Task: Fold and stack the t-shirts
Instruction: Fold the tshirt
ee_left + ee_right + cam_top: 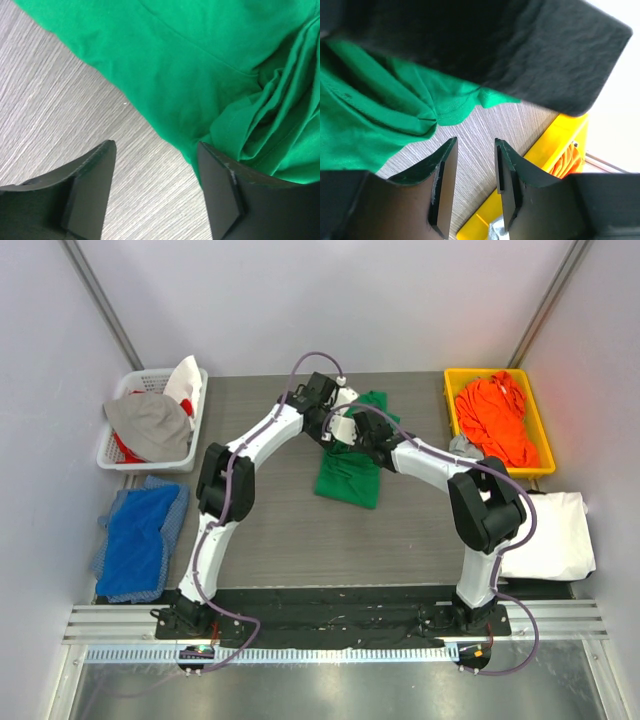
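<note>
The bright green t-shirt point(349, 480) lies partly folded in a narrow strip at the table's middle back. My left gripper point(341, 400) is open and empty at the middle of its left edge; in the left wrist view point(155, 150) its right finger point(222, 190) touches the bunched green edge point(200, 60). My right gripper point(345, 431) is open and empty just beside it, over bare table point(475, 142), with green folds point(375, 110) to its left. The orange t-shirt point(497, 418) is heaped in a yellow bin point(452, 410). The white t-shirt point(552, 535) lies folded at the right edge.
A white basket point(115, 452) with grey and red cloth stands at the back left. Blue cloths point(140, 538) lie at the left edge. The yellow bin's rim point(555, 145) is some way to the right of my right gripper. The left arm's dark body point(520, 50) hangs above it.
</note>
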Robot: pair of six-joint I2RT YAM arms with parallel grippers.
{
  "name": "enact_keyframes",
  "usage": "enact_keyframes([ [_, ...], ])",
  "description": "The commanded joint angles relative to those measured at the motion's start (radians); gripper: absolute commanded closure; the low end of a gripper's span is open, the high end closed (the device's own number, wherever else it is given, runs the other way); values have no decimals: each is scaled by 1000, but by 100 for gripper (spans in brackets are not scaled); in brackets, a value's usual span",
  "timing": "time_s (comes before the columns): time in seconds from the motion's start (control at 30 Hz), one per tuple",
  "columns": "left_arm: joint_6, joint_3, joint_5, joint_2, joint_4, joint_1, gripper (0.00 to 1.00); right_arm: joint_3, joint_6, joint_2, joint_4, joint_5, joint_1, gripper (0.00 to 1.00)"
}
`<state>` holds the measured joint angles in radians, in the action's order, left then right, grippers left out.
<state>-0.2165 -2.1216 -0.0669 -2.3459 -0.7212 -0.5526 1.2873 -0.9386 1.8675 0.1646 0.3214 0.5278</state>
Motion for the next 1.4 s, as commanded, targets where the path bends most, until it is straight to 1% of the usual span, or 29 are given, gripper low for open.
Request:
enact_keyframes([
  [0.0,28,35,44,131,101,14,27,40,41,-59,1,10,0,57],
  [0.07,28,43,52,163,106,16,24,30,61,-94,32,-4,-2,57],
  [0.2,31,83,50,230,111,20,21,3,113,-152,72,-50,0,57],
  [0.33,25,188,32,302,131,22,19,-39,139,-192,73,-64,1,57],
  [0.47,28,268,-16,335,155,23,17,-75,159,-211,66,-70,3,56],
  [0.83,75,359,-135,297,180,23,17,-137,159,-283,38,-76,3,57],
  [1.1,89,301,-171,198,164,23,16,-177,143,-310,27,-48,1,57],
  [1.37,80,238,-126,103,197,22,16,-204,144,-317,18,-56,1,57],
])
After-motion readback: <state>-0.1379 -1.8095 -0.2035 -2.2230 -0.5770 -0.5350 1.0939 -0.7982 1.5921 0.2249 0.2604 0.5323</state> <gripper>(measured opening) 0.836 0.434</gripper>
